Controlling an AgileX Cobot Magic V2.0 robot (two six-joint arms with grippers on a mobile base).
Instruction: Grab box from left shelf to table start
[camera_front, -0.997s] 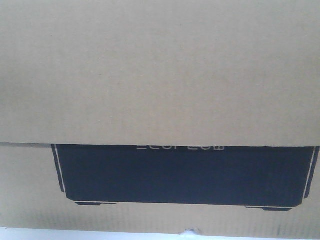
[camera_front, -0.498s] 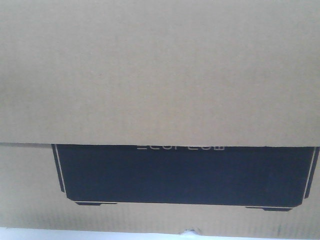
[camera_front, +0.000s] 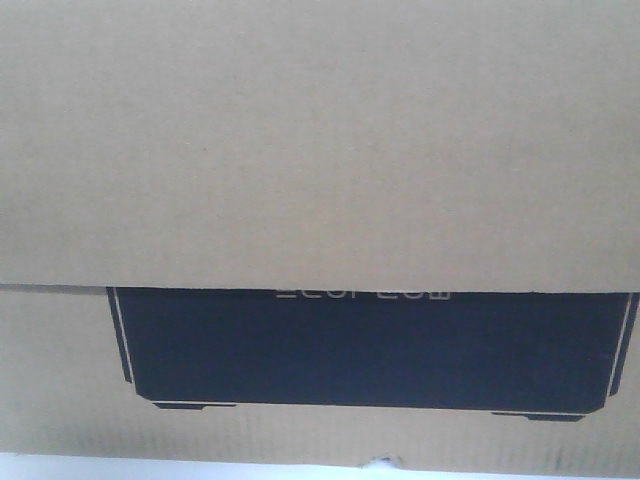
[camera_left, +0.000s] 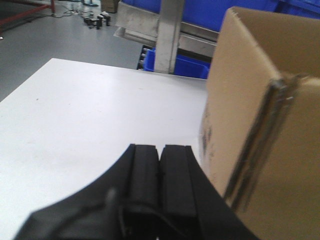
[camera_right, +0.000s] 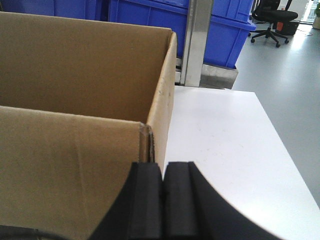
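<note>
The box fills the whole front view: plain brown corrugated card above, and below it a black printed panel with a thin white border and white lettering half hidden under the edge of the upper flap. Its long side runs left to right across that view, with the panel face turned toward the camera. A thin pale strip of the table shows under it at 6 o'clock.

In the left wrist view the box stands open-topped on the white table, taking up the 3 o'clock side, a strip of clear tape running down its near corner. The left gripper has its two black pads pressed together with nothing between them; its right-hand edge lies just beside the box wall, though contact cannot be made out.

In the right wrist view the box occupies the 9 o'clock side, its open top and inner walls visible. The right gripper is likewise closed pad against pad, pinching nothing, sitting right at the box's near corner; whether it touches the card is unclear.

Beyond the table's far edge, at 12 o'clock, stands the left shelf with a steel upright, and blue plastic bins sit on it. A black office chair stands on the grey floor at 1 o'clock.
</note>
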